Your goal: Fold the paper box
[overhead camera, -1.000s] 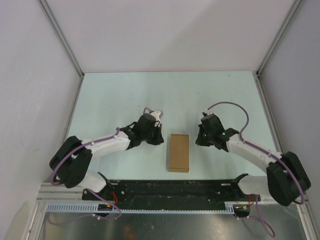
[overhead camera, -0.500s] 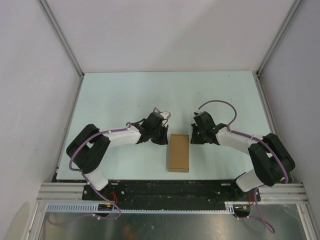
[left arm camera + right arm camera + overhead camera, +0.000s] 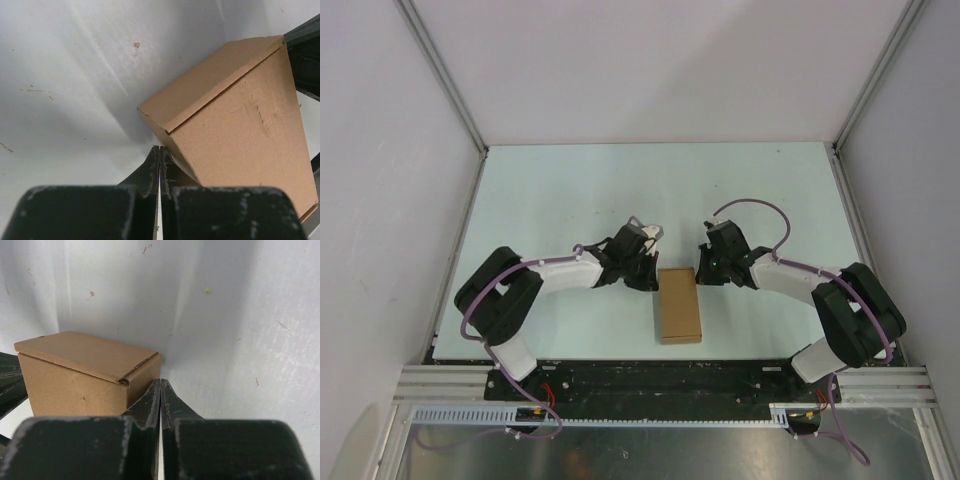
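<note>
Box [image 3: 679,304] between left pincer [image 3: 159,152], right pincer [image 3: 160,385]

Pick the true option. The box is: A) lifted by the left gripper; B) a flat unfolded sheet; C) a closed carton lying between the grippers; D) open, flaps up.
C: the box lies closed, with the left gripper and right gripper, both shut, flanking its far end.

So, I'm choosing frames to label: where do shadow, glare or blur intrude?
Top external: even light, sharp, the paper box casting little shadow. Left wrist: streaky glare on the table, dark shadow beside the box, left gripper soft up close. Right wrist: grey shadow behind the box, right gripper soft.
</note>
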`<state>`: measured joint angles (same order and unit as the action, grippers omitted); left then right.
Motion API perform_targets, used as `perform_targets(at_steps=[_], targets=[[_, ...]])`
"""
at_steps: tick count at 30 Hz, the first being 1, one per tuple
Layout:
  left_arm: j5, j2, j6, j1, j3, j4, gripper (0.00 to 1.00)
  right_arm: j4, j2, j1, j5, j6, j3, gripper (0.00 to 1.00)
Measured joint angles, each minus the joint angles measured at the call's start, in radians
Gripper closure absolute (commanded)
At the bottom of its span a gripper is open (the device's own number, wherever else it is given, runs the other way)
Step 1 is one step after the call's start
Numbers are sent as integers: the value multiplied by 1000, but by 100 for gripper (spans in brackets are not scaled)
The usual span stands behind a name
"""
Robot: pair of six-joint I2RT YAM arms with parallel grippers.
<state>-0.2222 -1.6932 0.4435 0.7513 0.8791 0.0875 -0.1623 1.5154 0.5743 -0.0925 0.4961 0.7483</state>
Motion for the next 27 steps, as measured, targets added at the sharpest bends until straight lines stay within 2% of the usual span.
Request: perform_targets(at_steps=[11, 12, 14, 16, 18, 19, 20, 21, 23, 25, 26, 27], targets=[[1, -2, 0, 14, 0, -5, 100, 6, -3, -4, 21, 0, 0, 100], [1, -2, -2, 8, 0, -7, 95, 6, -5, -8, 20, 0, 0, 98], [3, -2, -10, -4, 7, -5, 94, 2, -8, -23, 19, 2, 7, 95], [15, -1, -23, -26, 31, 5, 83, -5, -14, -48, 16, 6, 27, 90], [32, 4, -31, -61, 45, 4, 62, -12, -31, -77, 25, 8, 39, 79], [40, 13, -35, -88, 45, 5, 54, -21, -44, -92, 34, 8, 43, 76], [53, 26, -36, -117, 40, 7, 41, -34, -62, -107, 47, 5, 46, 73], [66, 47, -35, -146, 27, 7, 35, -46, -75, -117, 61, 7, 46, 70], [95, 110, -35, -195, -12, 14, 29, -78, -109, -134, 90, 2, 47, 66], [121, 196, -33, -216, -60, 28, 27, -111, -148, -142, 122, -4, 47, 53], [132, 253, -32, -217, -89, 33, 24, -123, -170, -145, 137, -5, 46, 43], [142, 319, -29, -213, -119, 36, 12, -136, -211, -152, 160, -13, 40, 39]])
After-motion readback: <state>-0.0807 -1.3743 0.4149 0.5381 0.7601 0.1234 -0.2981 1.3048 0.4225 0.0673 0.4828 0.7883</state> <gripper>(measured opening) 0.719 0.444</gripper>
